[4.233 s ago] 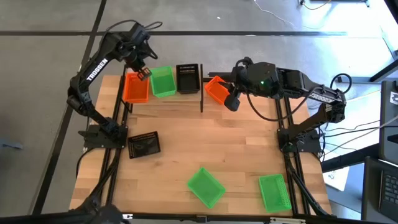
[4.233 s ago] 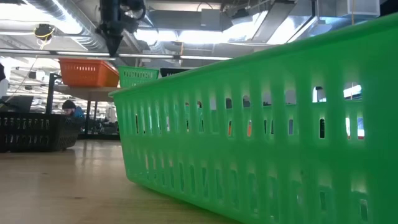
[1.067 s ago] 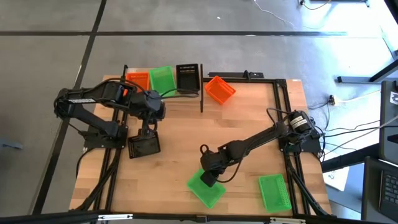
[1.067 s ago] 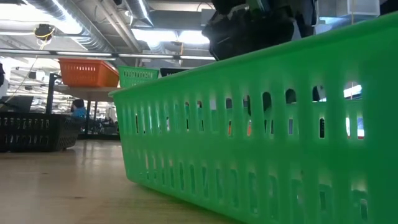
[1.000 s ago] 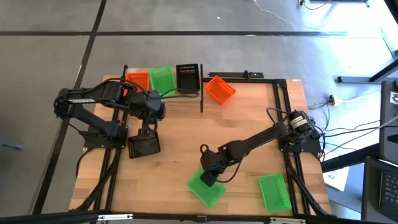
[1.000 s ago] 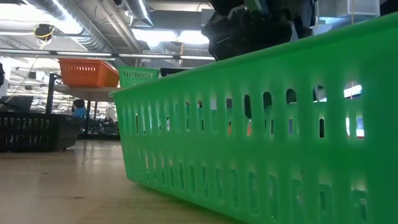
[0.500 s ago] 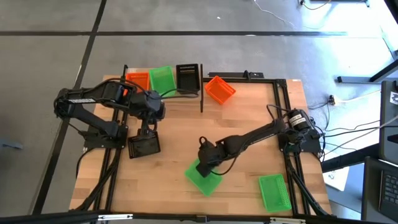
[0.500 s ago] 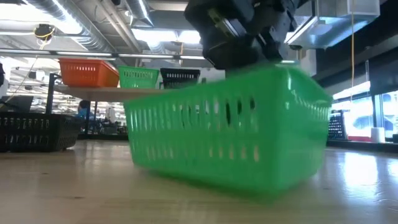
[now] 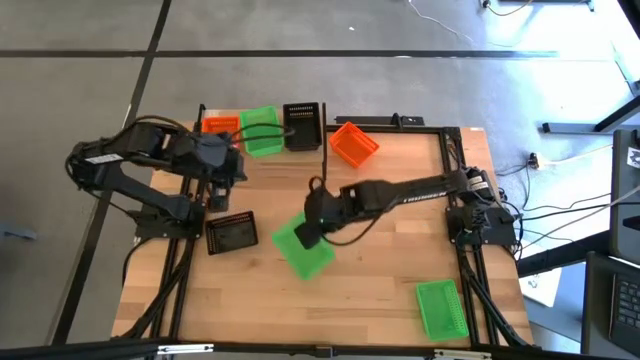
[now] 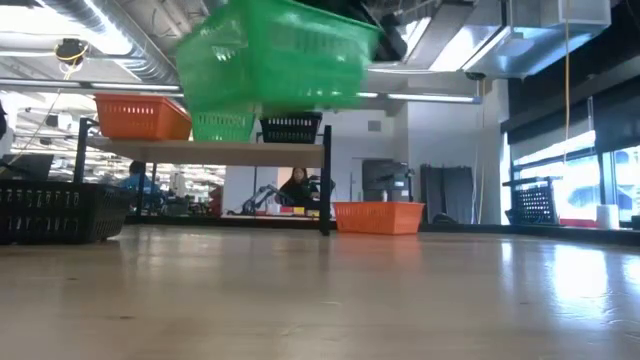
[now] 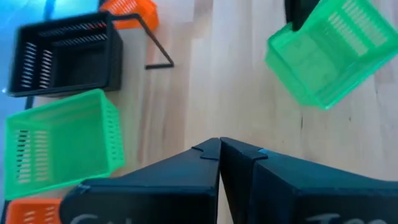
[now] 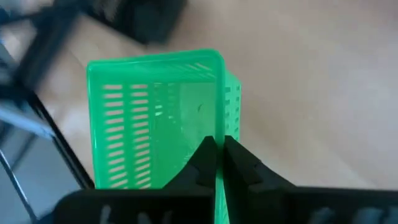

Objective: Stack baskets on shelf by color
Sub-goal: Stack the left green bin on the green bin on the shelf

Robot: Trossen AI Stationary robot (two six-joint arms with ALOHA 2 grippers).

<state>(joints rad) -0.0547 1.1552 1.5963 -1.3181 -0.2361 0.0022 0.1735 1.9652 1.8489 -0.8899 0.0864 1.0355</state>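
The right gripper (image 9: 312,228), at centre frame in the high view, is clamped on the rim of a green basket (image 9: 302,247) and holds it clear of the table (image 9: 400,250); in the low view that basket (image 10: 275,55) hangs tilted in the upper left, above the level of the shelf (image 10: 200,146). The right wrist view shows the two fingers pinched together over one wall of the basket (image 12: 155,118), which is empty inside

The left gripper (image 9: 222,185), at left of centre in the high view, has its fingers pressed together with nothing between them; in the left wrist view the fingertips (image 11: 219,149) meet over bare wood

On the shelf (image 9: 255,160), at the upper left of the table in the high view, three baskets sit in a row: an orange one (image 9: 220,126) at the left, a green one (image 9: 261,131) in the middle, slightly skewed, and a black one (image 9: 302,125) at the right. Whether any of these is a stack, I cannot tell. No contents show in them

On the table, a second orange basket (image 9: 354,143) lies just right of the shelf's upright, a black basket (image 9: 231,233) sits near the left edge, and another green basket (image 9: 441,308) lies at the lower right. All three look empty
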